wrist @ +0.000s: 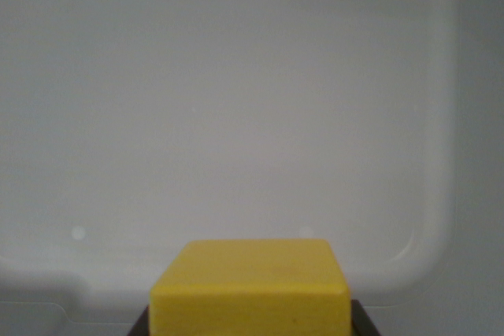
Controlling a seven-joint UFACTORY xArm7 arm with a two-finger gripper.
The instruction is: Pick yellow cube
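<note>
From the wrist view's left, there was not much to call: a broad, pale grey-white surface [236, 116] filled nearly the whole picture, smooth and bare, with a faint soft shadow sitting low in the left corner. Moving to the middle, and there it was, the yellow cube [250, 289], planted at the very bottom edge of the view, dead centre, its top face and front face both showing, edges slightly rounded, its lower part cut off by the frame. Dark slivers of the claw [250, 322] peeked out on either side of the cube at the bottom, one at its left corner and one at its right, close against it; whether the claw was actually clamped on the cube or only flanking it, I could not tell from so little. Across to the wrist view's right, a raised, rounded rim [441, 155] ran down the side and curved around the lower right corner, like the lip of a tray, behind the cube.
</note>
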